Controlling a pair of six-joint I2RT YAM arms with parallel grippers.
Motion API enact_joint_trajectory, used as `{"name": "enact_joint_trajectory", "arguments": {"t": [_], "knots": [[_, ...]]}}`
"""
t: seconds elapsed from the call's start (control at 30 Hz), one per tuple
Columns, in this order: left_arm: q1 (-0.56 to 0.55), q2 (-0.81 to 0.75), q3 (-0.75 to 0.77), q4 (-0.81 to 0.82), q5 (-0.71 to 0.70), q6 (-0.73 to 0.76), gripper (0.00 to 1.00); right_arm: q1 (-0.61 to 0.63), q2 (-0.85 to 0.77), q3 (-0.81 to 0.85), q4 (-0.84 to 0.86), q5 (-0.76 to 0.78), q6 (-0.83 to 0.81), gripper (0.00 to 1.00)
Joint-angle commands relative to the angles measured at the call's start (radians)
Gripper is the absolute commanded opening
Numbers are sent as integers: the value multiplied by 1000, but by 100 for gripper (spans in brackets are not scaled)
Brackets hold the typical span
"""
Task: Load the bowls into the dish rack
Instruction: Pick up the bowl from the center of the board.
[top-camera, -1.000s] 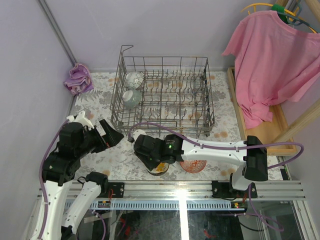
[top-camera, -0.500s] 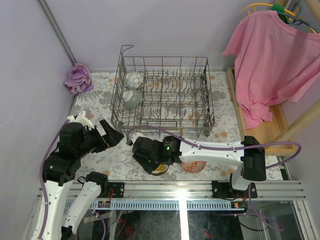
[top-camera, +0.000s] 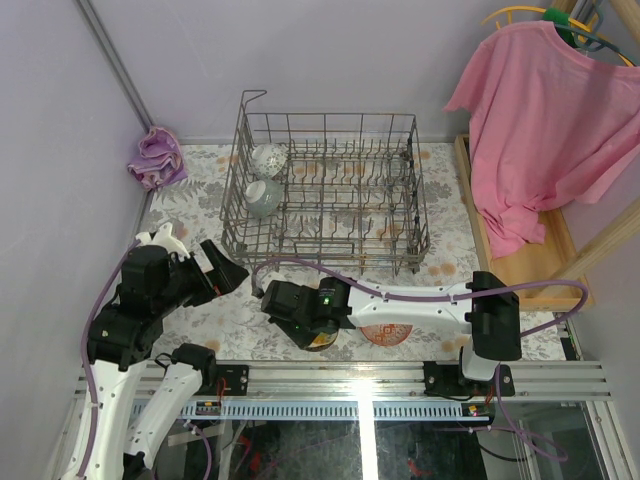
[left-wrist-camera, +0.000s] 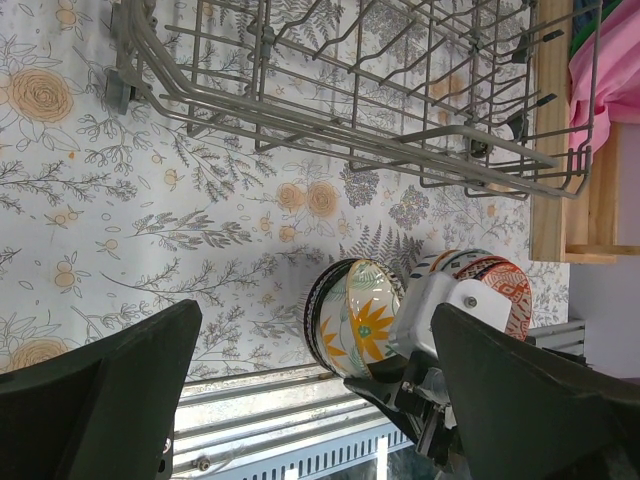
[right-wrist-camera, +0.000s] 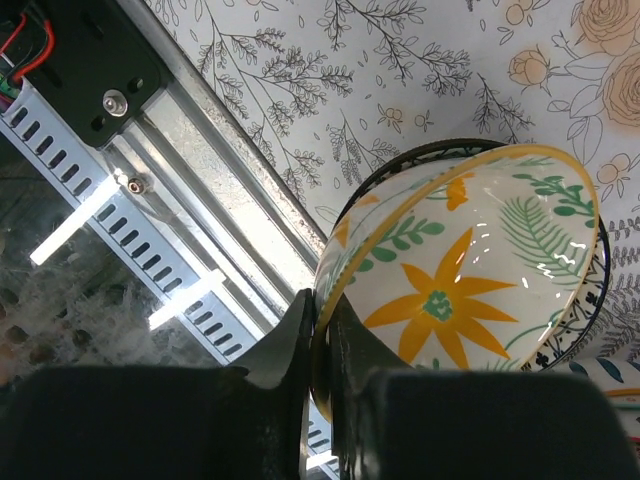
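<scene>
Top view: rack (top-camera: 325, 262) sits mid-surface toward the back, with a white bowl (top-camera: 268, 158) and a green bowl (top-camera: 263, 196) standing on edge in its left end, one behind the other. Left end effector (top-camera: 226, 268) hangs off the rack's near-left corner, apart from it, nothing in it. Right arm reaches left across the near edge; right end effector (top-camera: 308, 326) is down at the flower bowl (top-camera: 321, 340), mostly hiding it. Red bowl (top-camera: 386, 333) lies just right of that, on the floral surface (top-camera: 190, 215). Purple cloth (top-camera: 156, 157) lies at the far-left corner, pink shirt (top-camera: 540, 110) hangs on the right. Left wrist view: both fingers (left-wrist-camera: 110, 390) are spread wide with bare surface between them, so it is fully open. Rack runs across the top. Flower bowl (left-wrist-camera: 362, 322) sits tilted in a dark bowl (left-wrist-camera: 318, 322) near the rail, well apart from the rack, and the red bowl (left-wrist-camera: 497, 284) is partly behind the white right wrist. Right wrist view: the fingers (right-wrist-camera: 292, 345) are pinched tight on the flower bowl's yellow rim, one on each side of the wall. The bowl tips up toward the camera, orange flower and green ferns showing inside. Its low side is inside the dark bowl's (right-wrist-camera: 585, 330) patterned rim; contact underneath cannot be told. Metal rail (right-wrist-camera: 150, 165) runs just beside the stack.
</scene>
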Motion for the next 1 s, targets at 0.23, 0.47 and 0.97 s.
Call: {"name": "enact_joint_trajectory", "arguments": {"t": [0.23, 0.47, 0.97], "knots": [[-6, -33, -20, 35, 76, -7, 100, 9, -139, 47, 34, 4, -10, 0], [-7, -44, -6, 27, 72, -8, 100, -30, -230, 181, 24, 9, -54, 0], [-6, -100, -13, 3, 83, -30, 100, -517, -145, 518, 185, -280, 13, 0]]}}
